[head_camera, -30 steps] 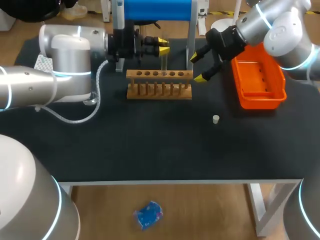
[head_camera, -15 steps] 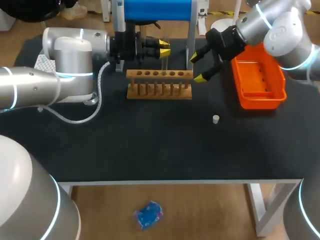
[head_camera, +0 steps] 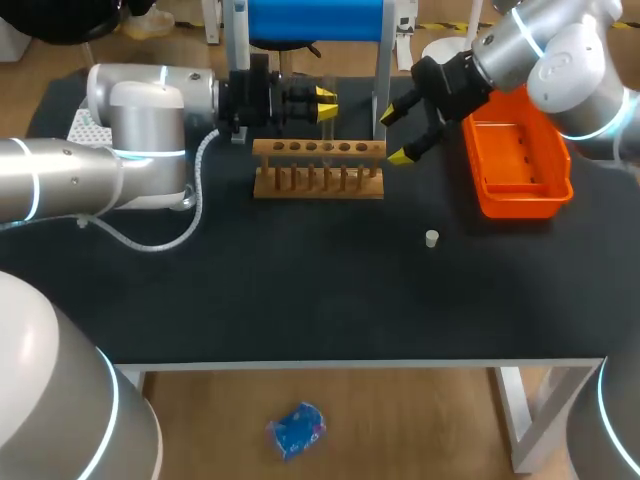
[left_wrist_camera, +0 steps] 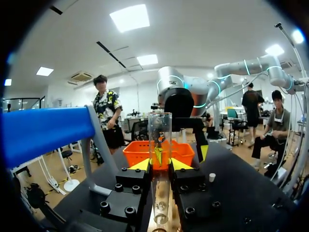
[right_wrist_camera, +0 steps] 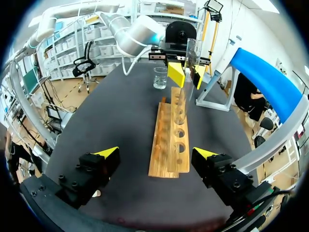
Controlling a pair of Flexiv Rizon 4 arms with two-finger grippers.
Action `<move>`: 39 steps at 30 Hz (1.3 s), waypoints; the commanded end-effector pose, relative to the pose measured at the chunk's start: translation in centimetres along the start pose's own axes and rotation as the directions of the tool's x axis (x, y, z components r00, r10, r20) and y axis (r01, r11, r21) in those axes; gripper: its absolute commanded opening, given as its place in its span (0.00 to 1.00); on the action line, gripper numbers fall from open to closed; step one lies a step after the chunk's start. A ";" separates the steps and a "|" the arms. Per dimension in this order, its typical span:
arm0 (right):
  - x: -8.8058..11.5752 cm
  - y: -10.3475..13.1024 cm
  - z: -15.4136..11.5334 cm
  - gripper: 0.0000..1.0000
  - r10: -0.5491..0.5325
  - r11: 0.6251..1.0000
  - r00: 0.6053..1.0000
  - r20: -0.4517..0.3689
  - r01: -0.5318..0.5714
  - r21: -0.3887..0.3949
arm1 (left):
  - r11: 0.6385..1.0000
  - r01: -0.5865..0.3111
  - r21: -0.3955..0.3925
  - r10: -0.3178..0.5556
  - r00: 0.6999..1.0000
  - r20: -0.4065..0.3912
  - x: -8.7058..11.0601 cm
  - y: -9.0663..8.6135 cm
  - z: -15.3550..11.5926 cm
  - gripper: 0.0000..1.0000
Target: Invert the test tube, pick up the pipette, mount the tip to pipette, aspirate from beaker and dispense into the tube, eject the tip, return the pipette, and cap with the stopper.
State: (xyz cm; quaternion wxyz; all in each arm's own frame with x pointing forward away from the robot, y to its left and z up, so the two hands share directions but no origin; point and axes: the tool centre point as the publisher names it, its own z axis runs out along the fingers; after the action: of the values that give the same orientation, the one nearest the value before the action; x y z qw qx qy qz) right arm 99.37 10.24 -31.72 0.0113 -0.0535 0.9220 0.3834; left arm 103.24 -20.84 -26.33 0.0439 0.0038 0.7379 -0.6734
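Note:
A clear test tube stands upright over the middle of the wooden rack. My left gripper is shut on it from both sides. In the left wrist view the test tube rises between the yellow fingertips. My right gripper hangs open at the rack's right end, holding nothing. In the right wrist view that gripper straddles the near end of the rack, with the tube and a glass beaker beyond. A small white stopper lies on the mat.
An orange tray sits at the right, behind my right arm. A blue-topped stand rises just behind the rack. A white tip box shows at the far left, partly behind my left arm.
My left arm has shifted slightly, carrying the tube a little lower over the rack. The right arm has not moved.

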 end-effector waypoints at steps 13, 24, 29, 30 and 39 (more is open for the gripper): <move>-0.1 0.0 -0.1 1.00 0.000 1.000 1.000 -0.004 0.000 0.002 | 1.000 0.027 0.003 -0.027 1.000 -0.015 -0.3 1.4 0.1 0.00; -0.1 0.0 -0.1 1.00 0.000 1.000 1.000 -0.004 0.000 0.002 | 0.999 0.039 0.012 -0.038 0.999 -0.014 -0.4 2.2 0.1 0.00; -0.1 0.0 -0.1 1.00 0.000 1.000 1.000 -0.004 0.000 0.002 | 0.999 0.045 0.011 -0.045 0.999 -0.018 -0.4 2.6 0.2 0.00; -0.1 0.0 -0.1 1.00 0.000 1.000 1.000 -0.004 0.000 0.002 | 0.999 0.047 0.011 -0.047 0.999 -0.019 -0.4 2.7 0.2 0.00; -0.1 0.0 -0.1 1.00 0.000 1.000 1.000 -0.004 0.000 0.002 | 0.998 0.059 0.006 -0.059 0.998 -0.020 -0.3 3.4 0.3 0.00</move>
State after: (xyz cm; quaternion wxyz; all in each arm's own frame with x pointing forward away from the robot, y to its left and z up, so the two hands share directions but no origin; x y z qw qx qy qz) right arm 99.37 10.24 -31.71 0.0113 -0.0535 0.9220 0.3834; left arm 103.47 -20.70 -29.44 0.0206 -0.0132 0.7367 -0.6757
